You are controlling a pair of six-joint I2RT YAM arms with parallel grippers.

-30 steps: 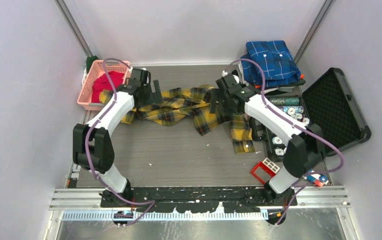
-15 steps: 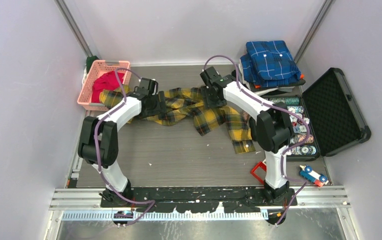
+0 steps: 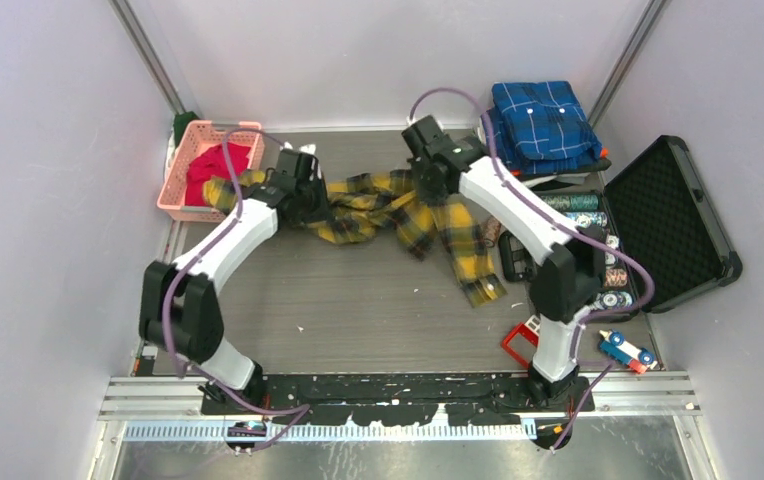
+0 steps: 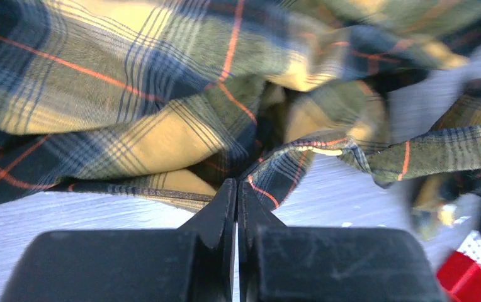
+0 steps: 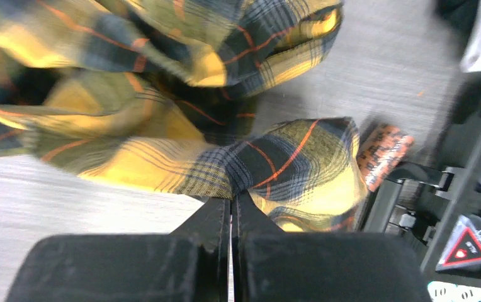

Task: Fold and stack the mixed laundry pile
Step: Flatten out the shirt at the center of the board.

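— Any writing to read?
— Hardly any. Dark print on an orange tag [image 5: 384, 151] just beside the yellow-and-black plaid shirt [image 5: 162, 145], too blurred to make out.
— Signs?
— A red triangle sign [image 5: 463, 250] with a pale border and a small dark mark inside, on a dark piece at the lower right of the right wrist view. Just below, digits like "01" on a white chip [image 5: 455, 292], not certain.
— From above, or from the left wrist?
— Nothing legible.
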